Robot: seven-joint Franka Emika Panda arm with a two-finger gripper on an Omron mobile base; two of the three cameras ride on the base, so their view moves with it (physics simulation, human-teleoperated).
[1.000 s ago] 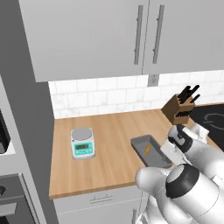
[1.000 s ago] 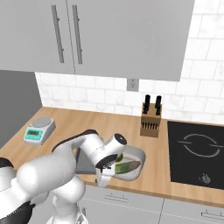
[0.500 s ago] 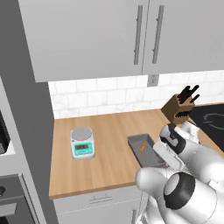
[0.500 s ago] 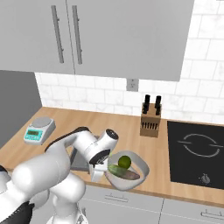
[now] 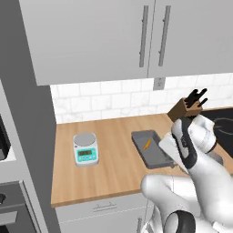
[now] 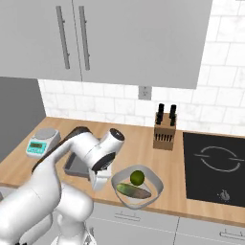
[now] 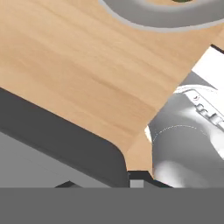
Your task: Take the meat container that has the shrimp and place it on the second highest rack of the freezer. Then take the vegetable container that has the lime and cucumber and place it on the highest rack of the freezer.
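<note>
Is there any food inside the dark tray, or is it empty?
Not empty. The meat container lies flat on the counter, with one small orange shrimp inside.

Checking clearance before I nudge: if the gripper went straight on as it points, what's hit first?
Probably the meat container: its dark rim sits right at the gripper. Depth is unclear.

On my wooden surface [image 5: 109,168] a small kitchen scale [image 5: 85,149] sits toward the left, well apart from the knife block [image 6: 165,131] by the tiled wall. A black cooktop [image 6: 215,167] lies just beside the block, grey cabinets [image 6: 119,38] overhead.
</note>
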